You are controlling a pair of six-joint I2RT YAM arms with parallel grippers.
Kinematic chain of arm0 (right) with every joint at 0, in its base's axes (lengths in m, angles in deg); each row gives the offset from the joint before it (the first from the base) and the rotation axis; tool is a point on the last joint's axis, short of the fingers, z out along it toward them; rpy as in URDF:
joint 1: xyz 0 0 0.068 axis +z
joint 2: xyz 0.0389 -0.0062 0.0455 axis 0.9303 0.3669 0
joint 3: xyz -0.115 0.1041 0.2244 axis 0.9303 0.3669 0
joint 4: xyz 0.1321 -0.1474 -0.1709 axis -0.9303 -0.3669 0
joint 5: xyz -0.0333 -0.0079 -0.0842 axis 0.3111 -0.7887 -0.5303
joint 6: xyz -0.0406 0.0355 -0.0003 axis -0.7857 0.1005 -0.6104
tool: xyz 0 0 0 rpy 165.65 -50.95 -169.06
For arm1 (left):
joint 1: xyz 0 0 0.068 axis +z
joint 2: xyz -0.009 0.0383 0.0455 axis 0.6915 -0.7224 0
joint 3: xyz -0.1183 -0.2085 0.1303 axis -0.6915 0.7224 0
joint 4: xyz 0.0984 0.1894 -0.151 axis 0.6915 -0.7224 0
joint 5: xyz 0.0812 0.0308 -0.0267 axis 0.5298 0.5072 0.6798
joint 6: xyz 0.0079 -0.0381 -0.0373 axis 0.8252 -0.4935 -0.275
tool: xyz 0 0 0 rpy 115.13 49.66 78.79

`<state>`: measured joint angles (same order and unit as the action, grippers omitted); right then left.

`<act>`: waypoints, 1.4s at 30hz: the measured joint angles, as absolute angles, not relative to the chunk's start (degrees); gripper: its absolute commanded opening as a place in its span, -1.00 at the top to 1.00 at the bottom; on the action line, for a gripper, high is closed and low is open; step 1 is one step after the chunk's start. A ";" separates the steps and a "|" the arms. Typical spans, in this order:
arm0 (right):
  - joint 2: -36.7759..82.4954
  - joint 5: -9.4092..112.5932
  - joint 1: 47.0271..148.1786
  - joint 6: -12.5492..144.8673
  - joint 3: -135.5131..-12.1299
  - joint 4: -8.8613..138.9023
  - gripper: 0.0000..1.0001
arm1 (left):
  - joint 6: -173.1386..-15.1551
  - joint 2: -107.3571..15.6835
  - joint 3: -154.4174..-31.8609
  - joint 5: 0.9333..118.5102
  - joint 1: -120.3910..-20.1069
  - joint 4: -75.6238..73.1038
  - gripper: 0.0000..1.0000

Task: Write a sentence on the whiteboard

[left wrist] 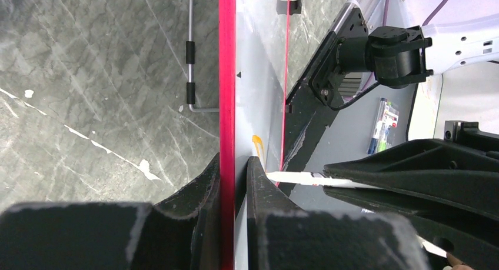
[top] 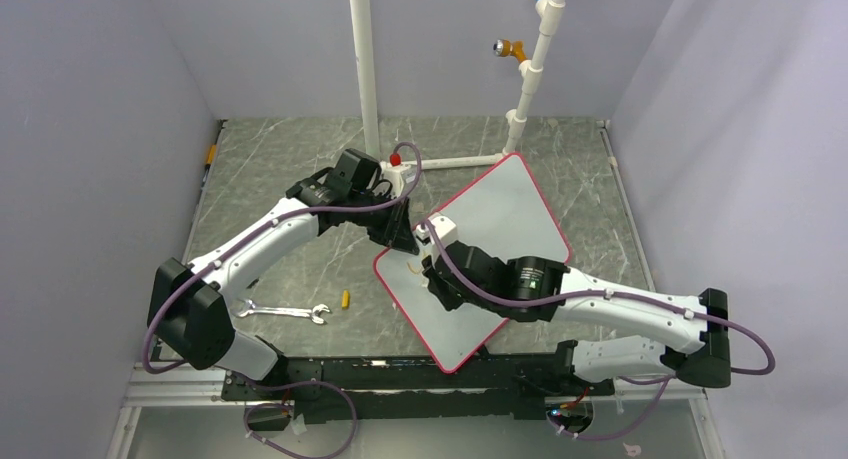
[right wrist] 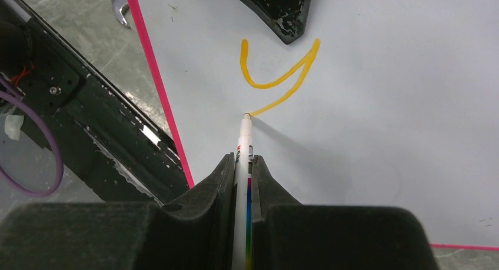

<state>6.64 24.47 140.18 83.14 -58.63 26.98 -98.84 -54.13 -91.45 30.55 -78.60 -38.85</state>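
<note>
The whiteboard (top: 505, 214), pale grey with a thin red rim, stands tilted above the table, turned like a diamond. My left gripper (top: 403, 241) is shut on its left edge; in the left wrist view the red rim (left wrist: 226, 76) runs between the fingers of that gripper (left wrist: 234, 164). My right gripper (right wrist: 243, 159) is shut on a white marker (right wrist: 243, 142). The marker's tip touches the board at the tail of the sentence (right wrist: 276, 76), which shows as one orange-yellow Y-shaped stroke. That stroke (left wrist: 258, 145) and the marker (left wrist: 306, 177) also appear in the left wrist view.
A silver wrench (top: 283, 311) and a small yellow piece (top: 346, 298) lie on the dark marbled table left of the board. White pipe uprights (top: 368, 69) stand at the back. A black rail (top: 400, 374) runs along the near edge.
</note>
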 measured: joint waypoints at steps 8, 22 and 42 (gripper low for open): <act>9.68 23.37 140.18 82.87 -63.73 27.66 1.00 | -98.99 -53.63 -91.45 30.51 -78.60 -38.80 1.00; -0.18 17.91 137.25 84.25 -63.57 29.21 1.00 | -99.01 -53.19 -91.47 30.73 -78.82 -38.80 1.00; 2.36 22.21 131.37 83.53 -59.20 30.48 1.00 | -98.99 -53.19 -91.45 30.75 -78.82 -38.80 1.00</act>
